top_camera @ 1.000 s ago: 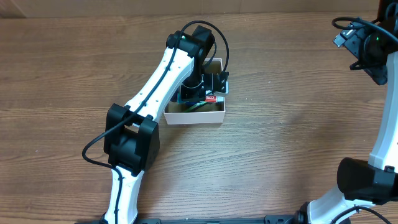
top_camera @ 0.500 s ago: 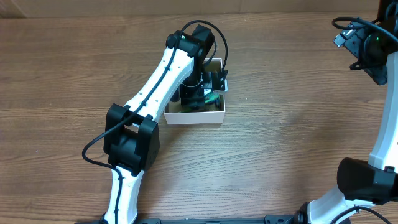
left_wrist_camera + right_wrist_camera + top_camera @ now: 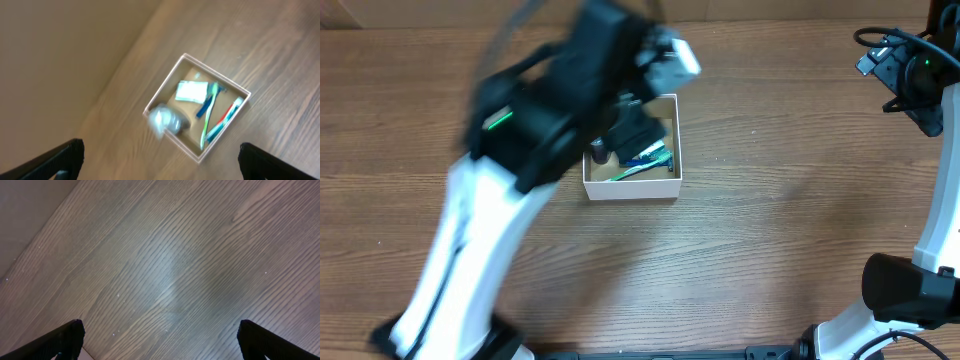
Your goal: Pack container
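Observation:
The container point(image 3: 630, 190), a small white box with a brown bottom, sits at the table's middle. In the left wrist view the container point(image 3: 191, 134) lies well below, holding a white packet point(image 3: 191, 91), a green toothbrush point(image 3: 210, 112), a blue one beside it, a red-and-teal item point(image 3: 225, 117) and a blurred round grey thing point(image 3: 165, 120) in its left corner. My left gripper point(image 3: 160, 156) is open and empty, high above the box; its arm point(image 3: 550, 100) is a large blur. My right gripper point(image 3: 160, 332) is open over bare wood at the far right point(image 3: 905, 75).
Wood-grain table point(image 3: 790, 200) all round the box. A tan wall point(image 3: 55, 60) borders the table's far edge. The right arm's base point(image 3: 910, 290) stands at the front right.
My left gripper has opened inside the container, left the items there and lifted quickly up and away. The right arm has not moved.

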Controlling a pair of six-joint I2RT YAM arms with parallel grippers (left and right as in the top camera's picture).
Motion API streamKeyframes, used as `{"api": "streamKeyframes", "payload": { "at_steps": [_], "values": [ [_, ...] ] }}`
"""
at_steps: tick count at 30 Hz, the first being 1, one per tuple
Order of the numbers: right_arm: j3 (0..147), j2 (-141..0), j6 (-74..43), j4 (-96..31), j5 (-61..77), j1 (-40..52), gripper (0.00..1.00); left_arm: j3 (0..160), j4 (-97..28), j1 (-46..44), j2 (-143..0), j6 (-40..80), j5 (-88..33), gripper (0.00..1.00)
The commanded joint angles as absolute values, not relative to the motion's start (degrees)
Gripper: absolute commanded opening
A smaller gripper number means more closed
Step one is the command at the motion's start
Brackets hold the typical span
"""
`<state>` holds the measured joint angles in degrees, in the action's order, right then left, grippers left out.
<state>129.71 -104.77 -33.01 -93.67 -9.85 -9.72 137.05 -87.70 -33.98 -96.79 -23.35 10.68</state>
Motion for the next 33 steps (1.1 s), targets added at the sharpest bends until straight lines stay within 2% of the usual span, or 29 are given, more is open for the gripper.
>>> {"api": "streamKeyframes", "payload": {
  "at_steps": [1,2,6,11,13,15,20,27,30,33],
  "values": [
    [130.06,-104.05,-33.23,-93.36,-10.28,-9.82,1.00,136.94,-95.77,-33.34,-90.26,-6.17,17.58,1.00],
    [130.06,-104.05,-33.23,-93.36,-10.28,-9.82,1.00,135.46,-96.82,-33.36,-86.35,-0.64,16.69,1.00],
    [130.06,-104.05,-33.23,-93.36,-10.28,-9.82,1.00,125.82,-96.79,-33.39,-72.75,6.87,14.87,1.00],
    [130.06,-104.05,-33.23,-93.36,-10.28,-9.82,1.00,103.92,-96.66,-33.39,-50.33,22.52,17.96,1.00],
    [130.06,-104.05,-33.23,-93.36,-10.28,-9.82,1.00,93.91,-94.24,-33.39,-42.00,24.91,19.27,1.00],
    [130.06,-104.05,-33.23,-93.36,-10.28,-9.82,1.00,84.49,-87.31,-33.39,-35.09,24.82,18.70,1.00],
    [130.06,-104.05,-33.26,-93.36,-10.28,-9.82,1.00,56.34,-59.48,-33.39,-22.57,16.95,12.03,1.00],
    [130.06,-104.05,-33.23,-93.36,-10.28,-9.82,1.00,27.20,-22.28,-33.39,-24.77,14.98,-8.12,1.00],
    [130.06,-104.05,-33.23,-93.36,-10.28,-9.82,1.00,21.96,-13.76,-33.41,-26.85,16.62,-11.07,1.00],
    [130.06,-104.05,-33.23,-93.36,-10.28,-9.82,1.00,20.43,-14.44,-33.39,-29.10,17.96,-10.63,1.00]
  ]
}}
